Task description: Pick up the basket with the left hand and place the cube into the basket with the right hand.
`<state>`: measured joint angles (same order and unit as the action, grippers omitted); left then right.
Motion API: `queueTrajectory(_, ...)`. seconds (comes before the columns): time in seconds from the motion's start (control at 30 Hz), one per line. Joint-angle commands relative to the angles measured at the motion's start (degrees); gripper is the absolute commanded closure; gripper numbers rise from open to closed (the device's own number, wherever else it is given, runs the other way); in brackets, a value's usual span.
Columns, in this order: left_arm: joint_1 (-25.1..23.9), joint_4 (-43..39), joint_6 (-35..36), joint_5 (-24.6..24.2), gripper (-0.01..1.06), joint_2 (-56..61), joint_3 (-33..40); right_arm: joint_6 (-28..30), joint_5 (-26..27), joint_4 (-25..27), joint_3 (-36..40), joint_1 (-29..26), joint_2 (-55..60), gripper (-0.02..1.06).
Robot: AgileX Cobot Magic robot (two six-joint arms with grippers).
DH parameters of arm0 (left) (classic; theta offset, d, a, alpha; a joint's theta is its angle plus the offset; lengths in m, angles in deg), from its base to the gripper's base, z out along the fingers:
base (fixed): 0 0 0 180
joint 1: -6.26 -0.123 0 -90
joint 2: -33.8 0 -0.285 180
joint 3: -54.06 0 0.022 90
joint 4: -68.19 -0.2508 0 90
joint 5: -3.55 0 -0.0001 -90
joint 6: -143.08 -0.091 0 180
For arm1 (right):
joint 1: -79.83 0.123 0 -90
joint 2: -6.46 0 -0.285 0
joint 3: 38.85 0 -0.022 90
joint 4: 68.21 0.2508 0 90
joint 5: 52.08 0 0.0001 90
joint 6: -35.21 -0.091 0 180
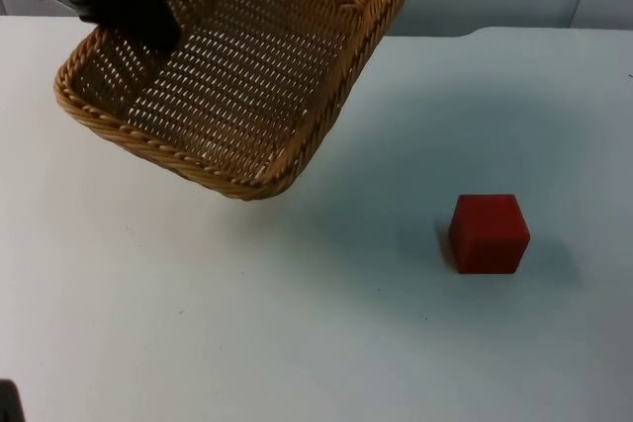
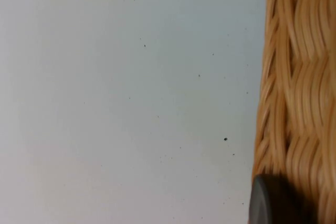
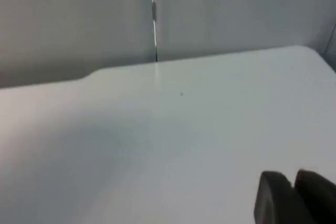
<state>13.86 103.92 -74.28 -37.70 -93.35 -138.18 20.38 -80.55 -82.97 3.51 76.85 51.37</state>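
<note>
White table (image 1: 247,343) carries the red cube (image 1: 488,232), while the left gripper (image 1: 148,7) grips the tilted basket (image 1: 237,76) above it, and the right gripper (image 3: 294,198) has closed fingers.

- No readable text, label, brand, number or sign anywhere.
- Woven basket (image 1: 237,76): plain wicker, unmarked.
- Red cube (image 1: 488,233): bare faces, no lettering.
- White tabletop (image 1: 326,343): blank but for small dark specks.
</note>
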Motion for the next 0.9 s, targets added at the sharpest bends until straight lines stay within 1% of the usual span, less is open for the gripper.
queueTrajectory(0.0, 0.0, 1.8, 0.3, 0.7, 1.05, 1.0, -0.5, 0.4, 0.5, -0.1, -3.1, -0.3, 8.7, 0.83)
queueTrajectory(0.07, 0.0, 1.8, 0.3, 0.7, 1.05, 1.0, -0.5, 0.5, -2.2, 0.0, -7.3, 0.0, 15.8, 0.64)
queueTrajectory(0.1, 0.0, 1.8, 0.3, 0.7, 1.05, 1.0, -0.5, 0.5, -2.2, 0.0, -7.3, 0.0, 15.8, 0.64)
queueTrajectory(0.17, 0.0, 1.8, 0.3, 0.7, 1.05, 1.0, -0.5, 2.5, -5.6, 0.3, -11.3, 2.8, 23.4, 0.38)
queueTrajectory(0.23, 0.0, 1.8, 0.3, 0.7, 1.05, 1.0, -0.5, 5.6, -7.6, 2.0, -14.3, 6.5, 29.9, 0.19)
queueTrajectory(0.27, 0.0, 1.8, 0.3, 0.7, 1.05, 1.0, -0.5, 7.0, -8.0, 3.2, -15.7, 8.7, 32.8, 0.12)
queueTrajectory(0.3, 0.0, 1.8, 0.3, 0.7, 1.05, 1.0, -0.5, 7.0, -8.0, 3.2, -15.7, 8.7, 32.8, 0.12)
queueTrajectory(0.37, 0.0, 1.8, 0.3, 0.7, 1.05, 1.0, -0.5, 8.0, -8.0, 4.4, -17.5, 13.1, 37.6, 0.03)
queueTrajectory(0.43, 0.0, 1.8, 0.3, 0.7, 1.05, 1.0, -0.5, 8.2, -8.0, 4.5, -18.5, 17.2, 41.9, 0.01)
queueTrajectory(0.47, 0.0, 1.8, 0.3, 0.7, 1.05, 1.0, -0.5, 8.2, -8.0, 4.5, -18.5, 17.2, 41.9, 0.01)
queueTrajectory(0.5, 0.0, 1.8, 0.3, 0.7, 1.05, 1.0, -0.5, 8.2, -7.6, 5.4, -18.7, 19.2, 44.1, 0.01)
queueTrajectory(0.53, 0.0, 1.8, 0.3, 0.7, 1.05, 1.0, -0.5, 7.7, -6.8, 7.4, -18.7, 20.8, 46.3, 0.01)
queueTrajectory(0.57, 0.0, 1.8, 0.3, 0.7, 1.05, 1.0, -0.5, 7.5, -5.8, 10.5, -18.7, 22.2, 49.4, 0.01)
queueTrajectory(0.6, 0.0, 1.8, 0.3, 0.7, 1.05, 1.0, -0.5, 7.5, -5.1, 12.3, -18.7, 22.8, 51.3, 0.01)
queueTrajectory(0.63, 0.0, 1.8, 0.3, 0.7, 1.05, 1.0, -0.5, 7.5, -5.1, 12.3, -18.7, 22.8, 51.3, 0.01)
queueTrajectory(0.67, 0.0, 1.8, 0.3, 0.7, 1.05, 1.0, -0.5, 7.4, -4.1, 13.4, -18.7, 23.5, 53.9, 0.01)
queueTrajectory(0.87, 0.0, 1.8, 0.3, 0.7, 1.05, 1.0, -0.5, 7.0, 0.3, 15.3, -18.7, 26.8, 62.2, 0.01)
